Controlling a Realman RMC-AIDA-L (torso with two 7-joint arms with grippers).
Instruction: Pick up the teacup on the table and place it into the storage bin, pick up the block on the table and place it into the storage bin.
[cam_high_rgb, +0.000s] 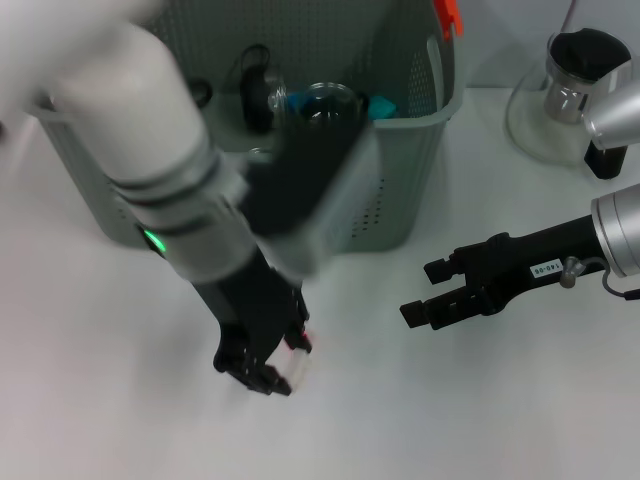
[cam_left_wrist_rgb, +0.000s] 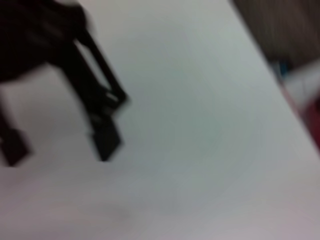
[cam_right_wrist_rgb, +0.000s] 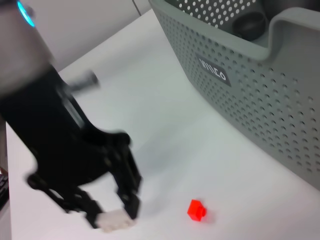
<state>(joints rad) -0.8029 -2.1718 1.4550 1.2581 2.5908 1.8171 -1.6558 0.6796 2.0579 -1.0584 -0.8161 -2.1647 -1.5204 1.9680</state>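
The left pincer (cam_high_rgb: 275, 368) is low over the white table (cam_high_rgb: 120, 400), in front of the large grey-green perforated plastic storage bin (cam_high_rgb: 400, 190). Its black fingers are clamped on a small whitish rectangular block (cam_right_wrist_rgb: 116, 220), which shows clearly between the fingertips in the right wrist view and as a pale piece in the head view. A second, small red block (cam_right_wrist_rgb: 196, 210) lies loose on the table just beside the left pincer, apart from it and nearer the bin wall (the head view mostly hides it behind the fingers).

Inside the bin a clear glass teacup (cam_high_rgb: 330, 100) sits beside a dark object and a bit of teal. An orange handle clip (cam_high_rgb: 450, 15) sits on the bin's rim, and a small black label with white lettering (cam_right_wrist_rgb: 213, 71) is on its side.

The right pincer (cam_high_rgb: 430, 292) hovers over the table to the right of the bin, well apart from both blocks, with its 2 black fingers spread. A glass jug with a metal and black top (cam_high_rgb: 575, 85) stands at the table's far right.
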